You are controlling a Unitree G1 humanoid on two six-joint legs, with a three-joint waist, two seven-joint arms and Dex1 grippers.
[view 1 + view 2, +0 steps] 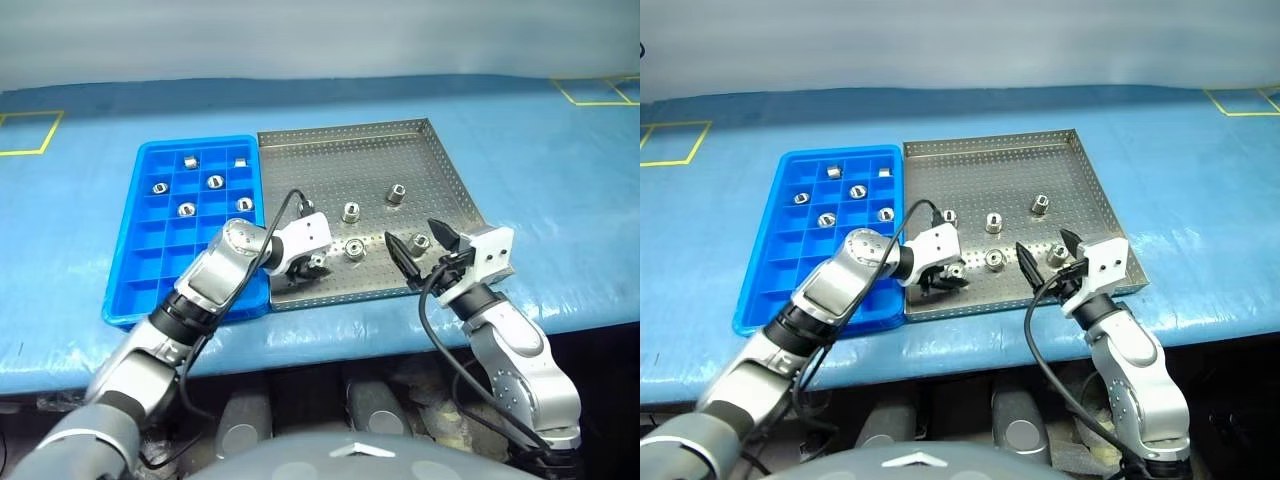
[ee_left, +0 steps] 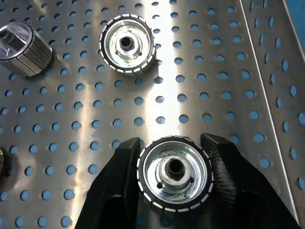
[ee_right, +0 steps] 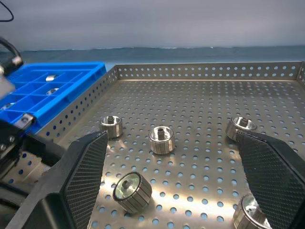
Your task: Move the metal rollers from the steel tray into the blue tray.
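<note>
The steel tray point(image 1: 330, 160) lies mid-table, with the blue tray point(image 1: 150, 285) touching its left side. Near the steel tray's front left corner, my left gripper point(image 1: 312, 264) is shut on one of the metal rollers point(image 2: 174, 172), its black fingers point(image 2: 119, 181) pressed on both sides. Other loose metal rollers sit on the perforated floor point(image 1: 351, 212) point(image 1: 397, 194) point(image 1: 354, 249). My right gripper point(image 1: 410, 231) hovers open over the front right of the steel tray, a roller point(image 1: 421, 241) below it. Several rollers point(image 1: 215, 181) rest in the blue tray's far compartments.
The trays sit on a blue table cover whose front edge point(image 1: 400, 335) runs just below them. Yellow tape marks lie at the far left point(image 1: 25, 135) and far right point(image 1: 600, 92). The steel tray's raised rim point(image 3: 205, 70) rings the rollers.
</note>
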